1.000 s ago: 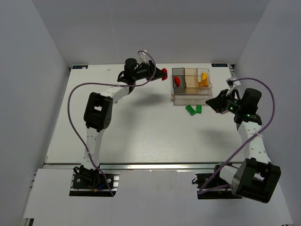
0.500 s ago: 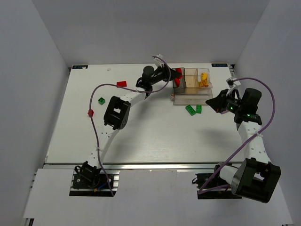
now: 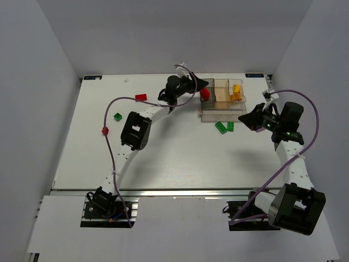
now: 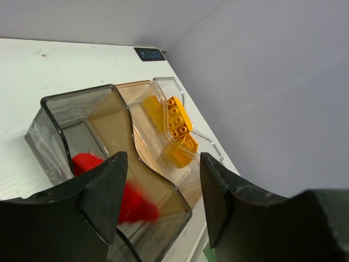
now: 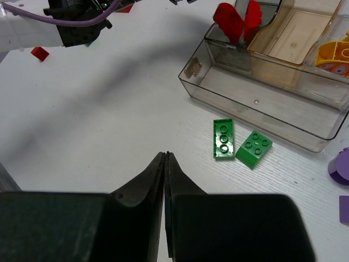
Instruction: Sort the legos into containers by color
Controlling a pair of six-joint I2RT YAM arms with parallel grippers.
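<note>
Top external: left gripper over the smoky grey bin at the left end of the containers, red lego inside that bin; yellow legos in the clear end bin; two green legos on the table just before the front tray, close beside the right gripper, on its left in this view; loose red brick, green brick and second red brick scattered well apart on the left half, nearer the left arm. Left wrist: jaws wide, gripping nothing; red lego low in the grey bin, below and between the fingers, partly blurred. Right wrist: right gripper pinched to a slit, empty; green pair ahead and to the right of the tip, one green lego with long axis pointing away from the claw, the other skewed, the two nearly touching. Judgement: green pair likeliest next, right arm plainly nearer, jaws to part before descent.
</note>
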